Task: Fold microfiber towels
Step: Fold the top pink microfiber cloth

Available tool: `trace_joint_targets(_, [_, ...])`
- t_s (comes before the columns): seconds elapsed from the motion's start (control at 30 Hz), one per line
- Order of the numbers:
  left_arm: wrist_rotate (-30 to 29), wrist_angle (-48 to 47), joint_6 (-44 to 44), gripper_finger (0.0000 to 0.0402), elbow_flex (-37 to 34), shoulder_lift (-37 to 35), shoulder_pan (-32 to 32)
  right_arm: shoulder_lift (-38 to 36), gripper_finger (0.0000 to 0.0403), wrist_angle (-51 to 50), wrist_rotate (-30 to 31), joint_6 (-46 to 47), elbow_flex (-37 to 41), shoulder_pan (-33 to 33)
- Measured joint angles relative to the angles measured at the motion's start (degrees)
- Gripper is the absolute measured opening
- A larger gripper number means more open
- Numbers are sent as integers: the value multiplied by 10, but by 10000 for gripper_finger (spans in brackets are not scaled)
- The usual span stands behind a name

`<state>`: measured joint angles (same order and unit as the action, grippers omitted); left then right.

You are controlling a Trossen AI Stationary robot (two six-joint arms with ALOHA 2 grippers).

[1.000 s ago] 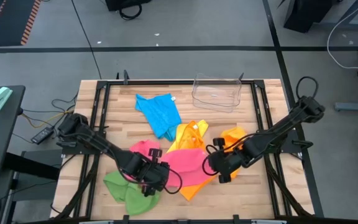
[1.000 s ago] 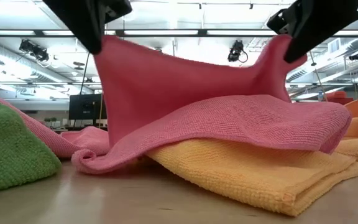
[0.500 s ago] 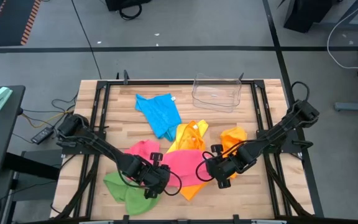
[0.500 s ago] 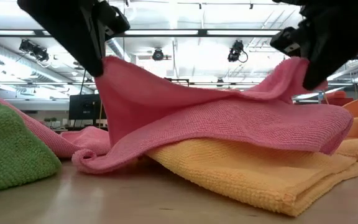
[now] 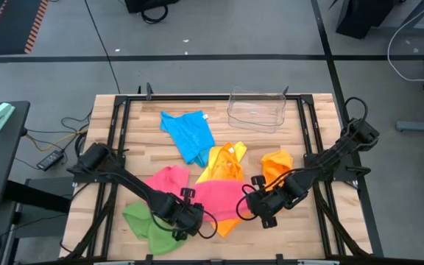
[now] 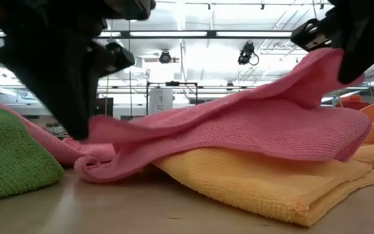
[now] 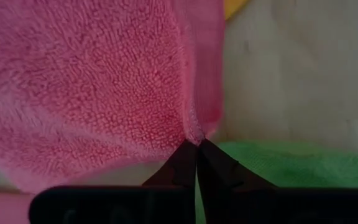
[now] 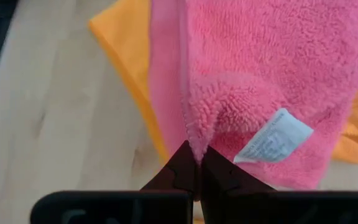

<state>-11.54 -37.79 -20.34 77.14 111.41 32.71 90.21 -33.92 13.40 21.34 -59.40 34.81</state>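
Two arms over a butcher-block table [image 5: 300, 140] on a grey concrete floor [image 5: 219, 33]; from the low camera I see an open hall behind, with ceiling light strips and hanging lamps. A clear plastic bin [image 5: 256, 109] sits at the far edge, right of centre.

Towels, all on the near half except the blue towel [image 5: 188, 134], which lies mid-table, long axis running far-left to near-right. Pink towel [image 5: 219, 199] is spread front-centre, long side running left to right between the grippers, draped over an orange towel [image 6: 265, 185] whose corner pokes out at the near edge. Second pink towel [image 5: 169, 178] bunched just left of it. Yellow towel [image 5: 225, 160] crumpled behind, another orange one [image 5: 277, 163] to its right. Green towel [image 5: 149, 228] heaped at near left.

Left gripper [image 5: 181, 221] is pinched tight on the pink towel's near-left corner, low to the table. Right gripper [image 5: 265, 210] is clamped on the near-right corner beside the white care label [image 8: 272, 144], holding that edge raised.
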Motion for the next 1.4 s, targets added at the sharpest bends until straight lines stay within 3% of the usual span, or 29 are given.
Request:
trace_joint_targets(0.5, [10,18,26,51,0,27,4,16,15,38,-2,-3,0,4])
trace_joint_targets(0.93, [-44,18,77,146,0,30,26,16,15,39,1,11,0,-1])
trace_joint_targets(1.4, [-71,18,79,116,0,30,28,16,15,40,0,12,0,-2])
